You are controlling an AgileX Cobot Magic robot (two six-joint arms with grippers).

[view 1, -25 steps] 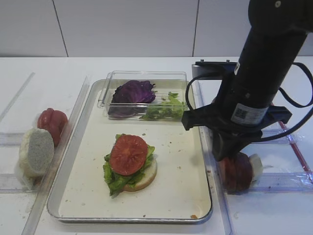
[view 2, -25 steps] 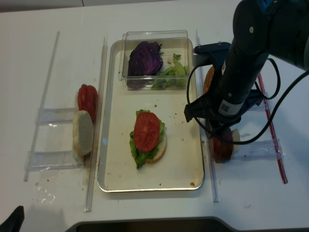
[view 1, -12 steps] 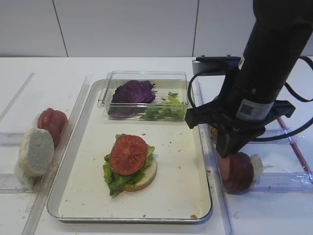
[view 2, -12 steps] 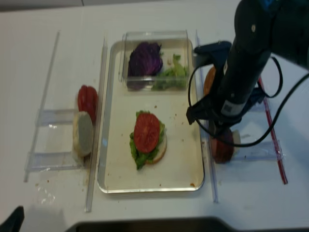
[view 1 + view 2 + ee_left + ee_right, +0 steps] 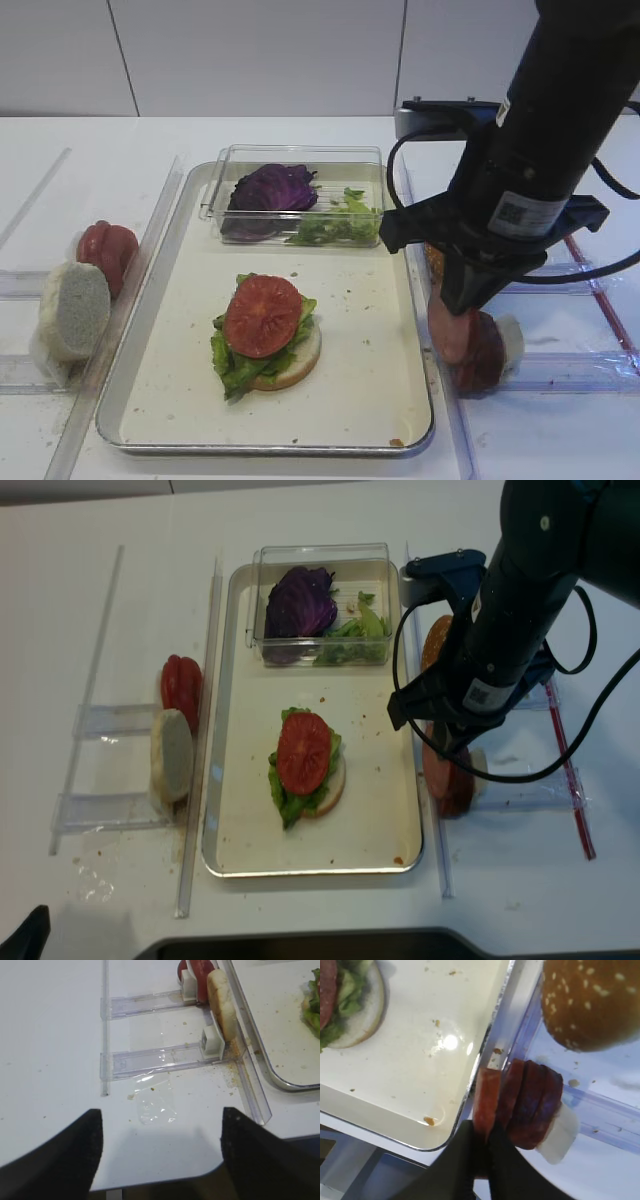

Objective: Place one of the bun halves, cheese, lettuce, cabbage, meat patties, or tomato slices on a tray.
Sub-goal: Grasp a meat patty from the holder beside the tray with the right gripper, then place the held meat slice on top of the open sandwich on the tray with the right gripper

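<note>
Right wrist: gripper (image 5: 487, 1132) pinching outermost patty (image 5: 487, 1097), upright.

You see white table (image 5: 250, 135). Metal tray (image 5: 180, 330) sits mid-table. Clear plastic racks (image 5: 150, 1055) flank it both sides, left rack holding tomato slices (image 5: 105, 250) and bun half (image 5: 72, 310). Crumbs scatter near left rack.
</note>
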